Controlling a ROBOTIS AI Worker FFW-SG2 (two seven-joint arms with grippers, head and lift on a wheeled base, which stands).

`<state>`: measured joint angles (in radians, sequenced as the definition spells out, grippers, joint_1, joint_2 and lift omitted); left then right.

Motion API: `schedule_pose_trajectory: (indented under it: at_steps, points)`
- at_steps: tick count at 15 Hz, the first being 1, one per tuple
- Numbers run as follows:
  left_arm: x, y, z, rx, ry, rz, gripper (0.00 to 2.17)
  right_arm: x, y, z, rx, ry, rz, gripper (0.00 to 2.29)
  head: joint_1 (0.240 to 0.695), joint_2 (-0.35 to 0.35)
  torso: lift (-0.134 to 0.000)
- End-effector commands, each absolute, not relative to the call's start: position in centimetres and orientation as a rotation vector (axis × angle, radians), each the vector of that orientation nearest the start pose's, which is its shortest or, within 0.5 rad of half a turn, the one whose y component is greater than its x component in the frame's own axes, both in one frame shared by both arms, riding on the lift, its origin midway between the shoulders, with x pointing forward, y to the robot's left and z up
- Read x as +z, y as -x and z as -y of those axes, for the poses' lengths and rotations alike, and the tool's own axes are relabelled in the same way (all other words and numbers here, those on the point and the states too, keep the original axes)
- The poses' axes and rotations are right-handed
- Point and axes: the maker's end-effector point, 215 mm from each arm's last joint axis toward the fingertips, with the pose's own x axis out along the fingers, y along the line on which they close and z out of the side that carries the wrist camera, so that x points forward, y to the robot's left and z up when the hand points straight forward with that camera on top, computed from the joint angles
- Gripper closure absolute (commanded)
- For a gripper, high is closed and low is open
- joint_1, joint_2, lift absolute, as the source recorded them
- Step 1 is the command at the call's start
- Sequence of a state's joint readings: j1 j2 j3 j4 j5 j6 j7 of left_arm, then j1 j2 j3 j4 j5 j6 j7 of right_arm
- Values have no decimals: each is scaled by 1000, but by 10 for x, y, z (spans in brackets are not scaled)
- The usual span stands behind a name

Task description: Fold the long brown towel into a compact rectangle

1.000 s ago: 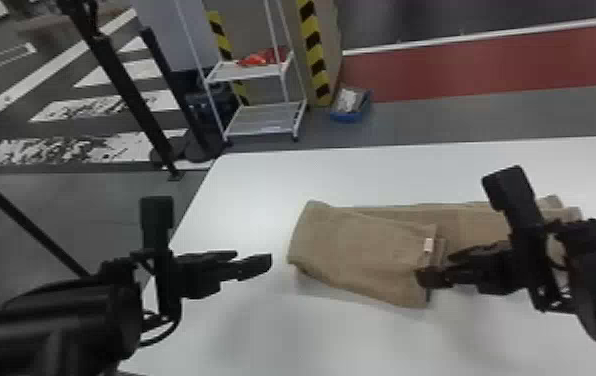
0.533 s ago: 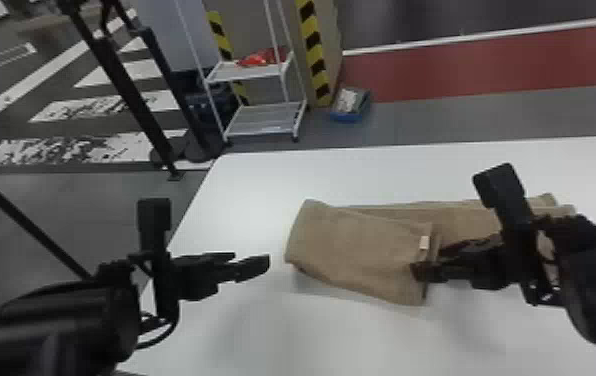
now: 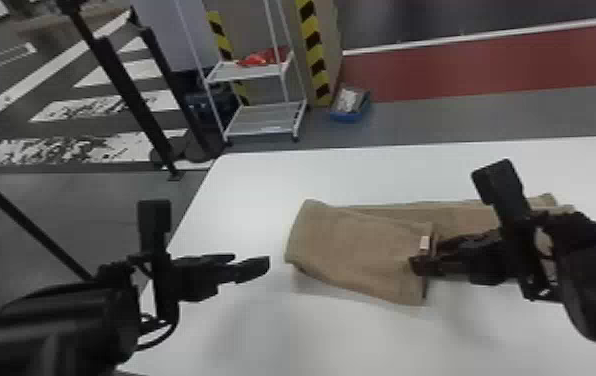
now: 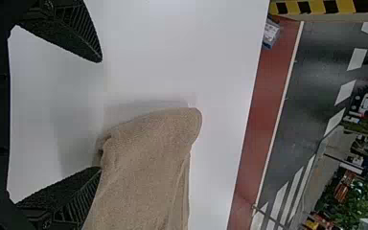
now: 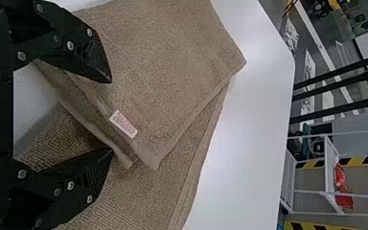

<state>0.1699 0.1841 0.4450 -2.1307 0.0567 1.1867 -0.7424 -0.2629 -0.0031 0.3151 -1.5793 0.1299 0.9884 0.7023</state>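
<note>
In the head view, your towel (image 3: 357, 255) lies on the desk (image 3: 257, 190) with one end doubled back over the rest. That flap sits askew, angled towards you, while the lower length runs on beneath the right arm. Your right hand (image 3: 423, 258) is at the flap's loose edge, near the white label (image 3: 425, 243), probably to square that edge or take it for another fold. Your left hand (image 3: 253, 262) is a little apart from the towel's folded end, where it seems well placed to steady or pinch that end if you need it.

In the left wrist view, the left hand is spread and holds nothing. The rounded fold lies ahead of it, one fingertip close by the cloth.

In the right wrist view, the right hand is spread too, gripping nothing. The labelled corner lies just ahead, roughly between its fingertips, with the lower layer showing beneath; whether either finger touches cloth, you cannot tell. If you close here, check the depth: it could catch both layers and drag the fold out of line.
</note>
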Motion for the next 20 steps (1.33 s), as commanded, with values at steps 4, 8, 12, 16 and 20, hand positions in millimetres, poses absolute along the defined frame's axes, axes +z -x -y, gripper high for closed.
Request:
schedule_pose_trajectory:
  at_steps: [4,8,12,16,20]
  points:
    - [-401,-432,-350,-267,230,-698,87,-447,-517,-13,853,52,-765,802,695,350,-123]
    - [-403,-429,-352,-262,225,-705,87,-443,-521,-12,852,49,-755,991,695,350,-123]
    - [-403,-429,-354,-261,218,-701,87,-437,-527,-12,846,45,-736,1106,695,350,-123]
    - [-400,-429,-358,-257,221,-694,87,-390,-551,3,822,-18,-649,1106,695,350,-123]
    - [-393,-433,-361,-256,220,-678,87,-359,-573,47,742,-112,-610,1106,695,350,-123]
